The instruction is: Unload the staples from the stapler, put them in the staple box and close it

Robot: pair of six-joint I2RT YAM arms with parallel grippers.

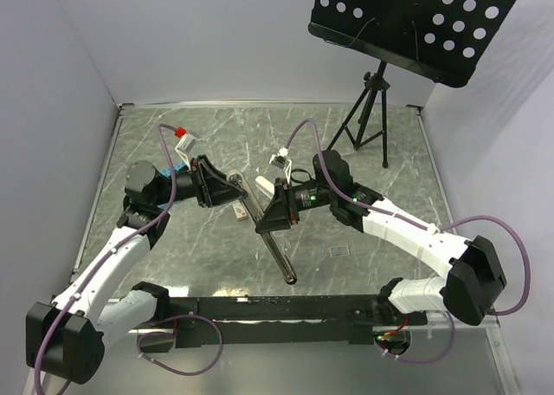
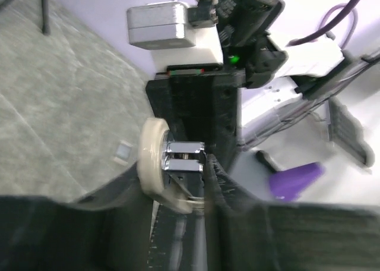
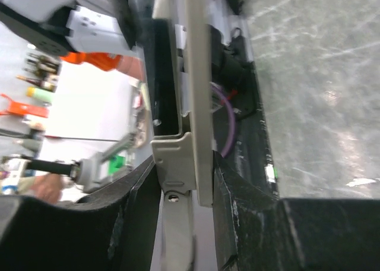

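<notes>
The stapler (image 1: 240, 181) is held in the air between both grippers over the middle of the table. It is cream-white, and a long dark bar (image 1: 279, 258) runs from it down toward the near edge. My left gripper (image 1: 221, 184) is shut on its rounded cream end (image 2: 151, 164), where a chrome metal piece (image 2: 185, 157) shows. My right gripper (image 1: 264, 215) is shut on the stapler's flat beige body (image 3: 193, 104), which stands upright between the black fingers (image 3: 237, 199). No loose staples show.
A tiny white-and-brown block (image 1: 238, 210) lies on the marbled table below the grippers. A small square tag (image 1: 340, 250) lies to the right. A black tripod (image 1: 368, 109) with a perforated black plate (image 1: 415, 18) stands at the back right. White walls enclose the table.
</notes>
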